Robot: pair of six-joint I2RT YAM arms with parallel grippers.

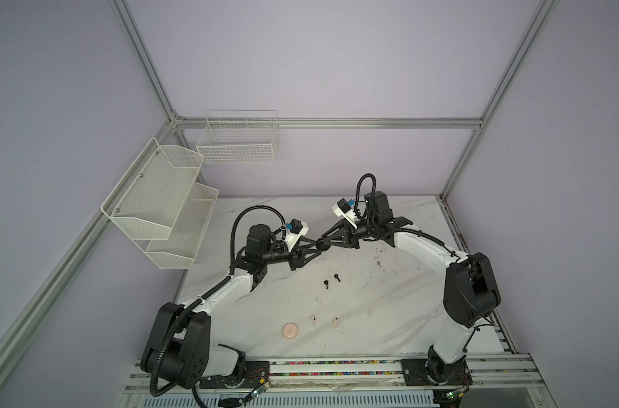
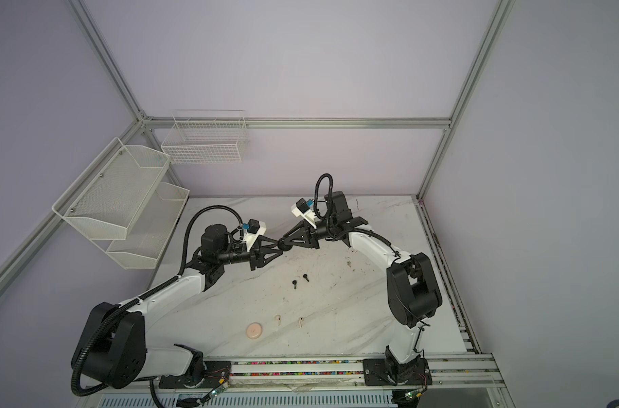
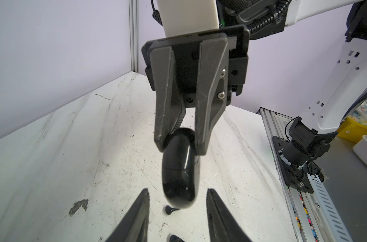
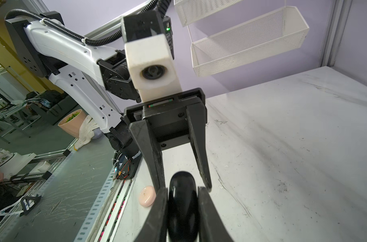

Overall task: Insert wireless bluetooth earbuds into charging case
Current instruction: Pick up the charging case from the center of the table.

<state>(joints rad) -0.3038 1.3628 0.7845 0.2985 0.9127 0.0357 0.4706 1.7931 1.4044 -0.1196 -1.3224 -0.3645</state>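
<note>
Clenching right jaws hold glossy, rounded black case (image 3: 179, 174); left jaws gape astride.

The left gripper (image 1: 315, 245) and right gripper (image 1: 326, 241) are standing tip to tip above the far middle of the table (image 1: 389, 311). With the black case (image 3: 179, 174) between them, they and their arms are barring the way from near to far there. Just nearer, the black earbuds (image 1: 326, 283) are lying on the marble. Towards the near edge, the cream earbuds (image 1: 313, 319) and the pink case (image 1: 291, 332) are taking up a small patch left of centre. The mesh shelf (image 1: 160, 208) is overhanging the far left corner. The stretch right of centre is lying open.
</note>
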